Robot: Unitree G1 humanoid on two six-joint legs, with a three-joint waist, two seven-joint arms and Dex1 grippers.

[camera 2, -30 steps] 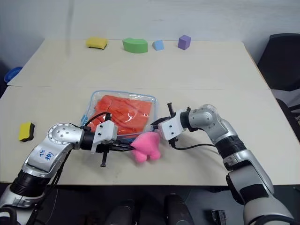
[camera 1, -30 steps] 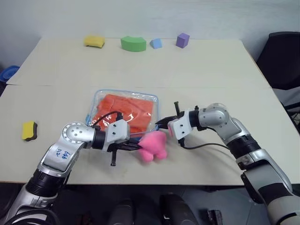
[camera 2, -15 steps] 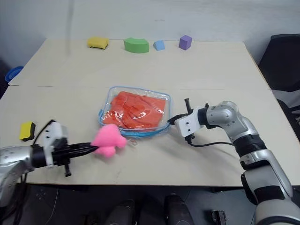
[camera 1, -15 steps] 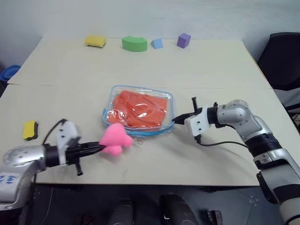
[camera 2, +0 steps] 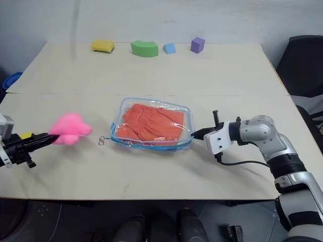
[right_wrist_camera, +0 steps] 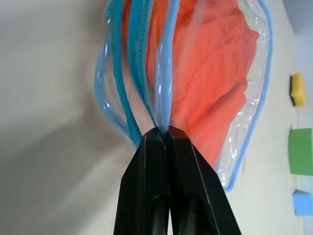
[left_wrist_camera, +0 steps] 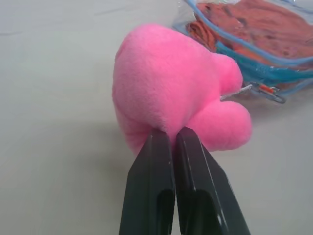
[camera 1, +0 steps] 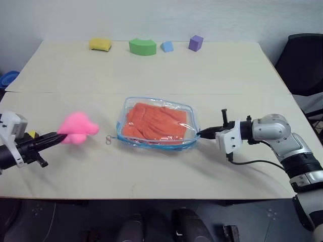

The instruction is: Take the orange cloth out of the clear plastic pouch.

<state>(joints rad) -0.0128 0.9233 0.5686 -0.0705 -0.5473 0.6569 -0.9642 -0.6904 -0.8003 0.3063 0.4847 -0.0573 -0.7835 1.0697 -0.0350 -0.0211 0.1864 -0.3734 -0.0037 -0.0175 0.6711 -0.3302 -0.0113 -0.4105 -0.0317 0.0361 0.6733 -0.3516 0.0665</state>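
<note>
Orange cloth lies folded inside the clear plastic pouch, which sits flat near the middle of your table with its blue-trimmed zipper edge along the near side. Your right gripper is pinched tight on the pouch's right-hand edge; in the right wrist view the two black fingers meet on the blue trim where the zipper strips run together. Your left gripper is far out to the left, well apart from the pouch, its fingers clamped on a pink plush toy held just above the tabletop. A small metal ring lies on the table between the plush and the pouch, and in the left wrist view a thin pull runs from it toward the pouch's corner. Along the far edge of the table stand a yellow sponge, a green curved block, a small blue block and a purple cube.
</note>
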